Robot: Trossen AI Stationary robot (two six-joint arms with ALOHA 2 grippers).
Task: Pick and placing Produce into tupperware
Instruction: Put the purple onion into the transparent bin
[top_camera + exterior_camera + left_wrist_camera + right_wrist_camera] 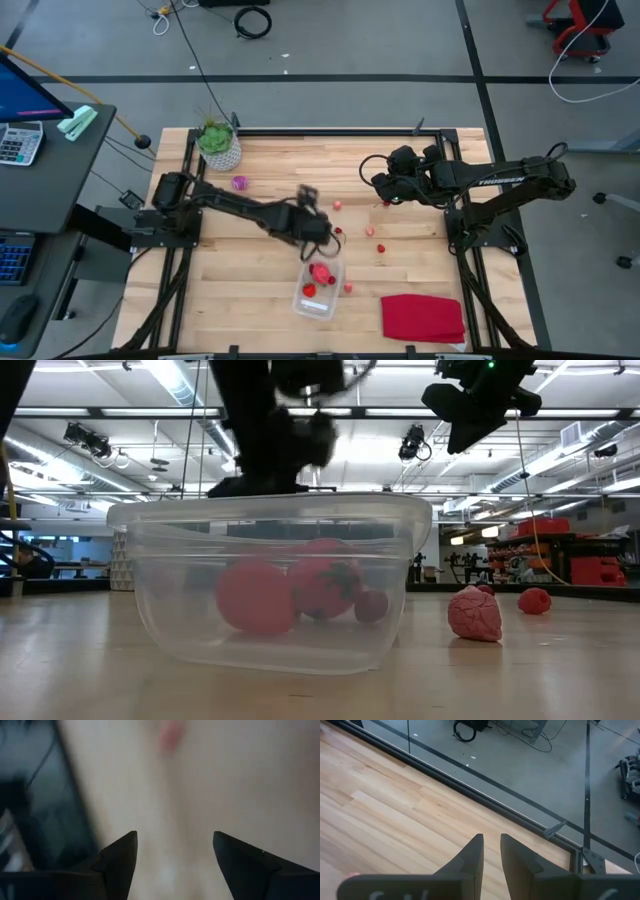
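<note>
The clear tupperware (318,288) (270,585) sits on the wooden table near its near edge. It holds a large red-pink piece (325,585), a round red one (255,596) and two small ones (371,605). Several tiny red pieces (370,230) lie loose on the table. One pink piece (475,613) rests beside the tupperware's right side. The purple piece (239,183) lies near the plant. My left gripper (318,232) (172,837) hovers open and empty just beyond the tupperware's far edge. My right gripper (384,186) (491,840) waits above the far right, fingers nearly together, empty.
A green plant in a white pot (218,143) stands at the far left corner. A flat red cloth (422,317) lies at the near right. Black frame rails (330,131) run along the table's edges. Bare wood shows at the near left.
</note>
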